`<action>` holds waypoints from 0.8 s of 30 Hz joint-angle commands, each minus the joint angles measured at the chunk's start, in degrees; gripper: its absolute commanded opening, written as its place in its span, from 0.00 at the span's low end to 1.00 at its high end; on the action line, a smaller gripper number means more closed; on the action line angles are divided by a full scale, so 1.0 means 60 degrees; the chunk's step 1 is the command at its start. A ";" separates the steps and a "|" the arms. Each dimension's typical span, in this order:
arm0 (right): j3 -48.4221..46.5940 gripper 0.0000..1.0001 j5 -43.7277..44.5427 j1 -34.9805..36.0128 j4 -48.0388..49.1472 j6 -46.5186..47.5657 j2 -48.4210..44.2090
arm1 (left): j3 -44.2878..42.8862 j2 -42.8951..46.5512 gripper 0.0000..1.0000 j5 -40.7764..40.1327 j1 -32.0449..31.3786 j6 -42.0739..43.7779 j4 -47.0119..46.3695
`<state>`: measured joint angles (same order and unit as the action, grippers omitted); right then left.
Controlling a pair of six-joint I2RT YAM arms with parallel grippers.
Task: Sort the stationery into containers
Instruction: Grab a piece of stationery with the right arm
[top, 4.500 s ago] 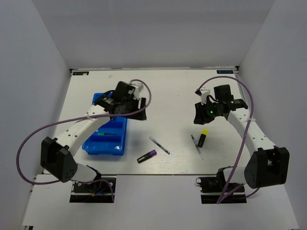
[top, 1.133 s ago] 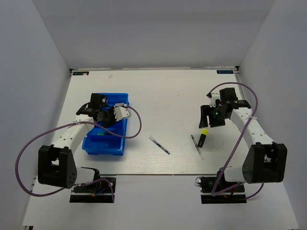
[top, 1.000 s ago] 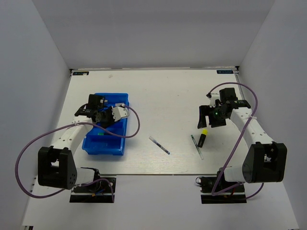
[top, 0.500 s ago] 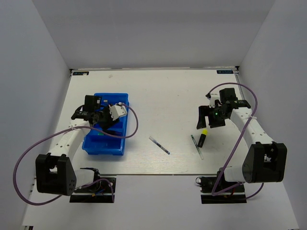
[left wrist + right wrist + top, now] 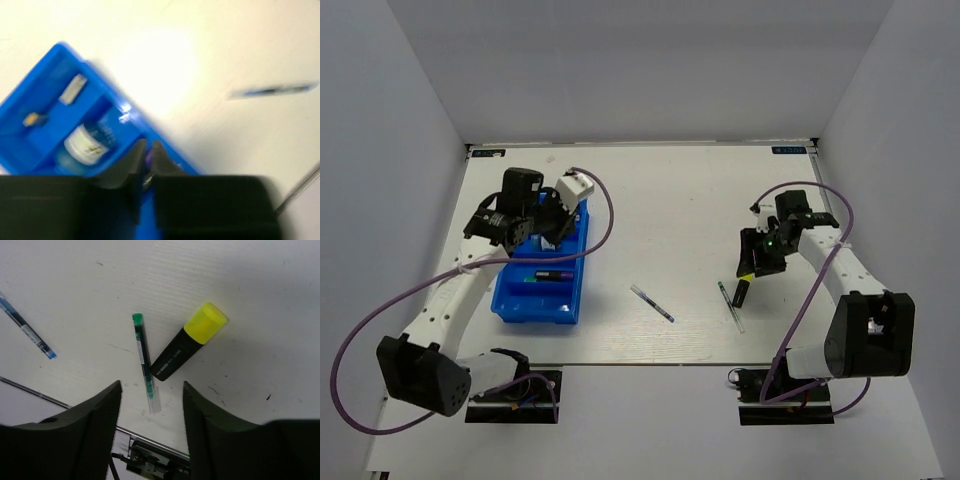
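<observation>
white table (image 5: 660, 200) bears a black, yellow-capped highlighter (image 5: 187, 349) by the spread right hand (image 5: 151, 390); left hand (image 5: 147, 150) pressed together.

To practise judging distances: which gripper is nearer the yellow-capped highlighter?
Right. The right gripper hangs open close over the yellow-capped highlighter; the left gripper is shut above the blue tray, far across the table.

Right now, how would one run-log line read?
left gripper: shut, above blue tray | right gripper: open, above yellow highlighter | green pen: on table

Green pen (image 5: 145, 360) tight beside highlighter (image 5: 182, 347)
</observation>
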<state>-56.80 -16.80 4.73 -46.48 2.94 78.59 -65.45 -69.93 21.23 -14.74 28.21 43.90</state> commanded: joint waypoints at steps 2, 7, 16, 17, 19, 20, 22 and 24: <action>0.0749 0.61 0.0995 0.0046 0.0158 -0.0431 -0.0017 | 0.0109 0.0477 0.42 -0.1017 -0.1975 -0.3115 0.1313; 0.0896 0.66 0.1115 0.0105 0.0261 -0.1397 0.0860 | 0.2860 0.3123 0.80 -0.3200 -0.3943 -0.4466 -0.0487; 0.1058 0.69 0.2636 0.0691 0.1578 -0.2671 0.1943 | 0.3553 0.4169 0.90 -0.5236 -0.5189 -0.5652 -0.0065; 0.1014 0.69 0.2754 0.0865 0.1666 -0.2832 0.2033 | 0.3714 0.4315 1.00 -0.5731 -0.5276 -0.6132 -0.0153; 0.0868 0.69 0.3223 0.0954 0.1638 -0.2951 0.2341 | 0.3789 0.4462 1.00 -0.6726 -0.5394 -0.6615 -0.0168; 0.0867 0.68 0.3297 0.1012 0.1624 -0.3009 0.2530 | 0.3847 0.4622 1.00 -0.6921 -0.5423 -0.6707 -0.0110; 0.0911 0.66 0.3546 0.1159 0.1813 -0.3112 0.2693 | 0.4038 0.4711 1.00 -0.7566 -0.5497 -0.7043 -0.0139; 0.0897 0.58 0.3663 0.1276 0.1843 -0.3141 0.2912 | 0.4358 0.5018 1.00 -0.7887 -0.5497 -0.7176 -0.0329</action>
<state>-52.14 1.65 11.44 -39.94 -13.61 92.58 -41.32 -42.04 -18.06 -47.33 -10.41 43.16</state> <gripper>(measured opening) 0.607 0.998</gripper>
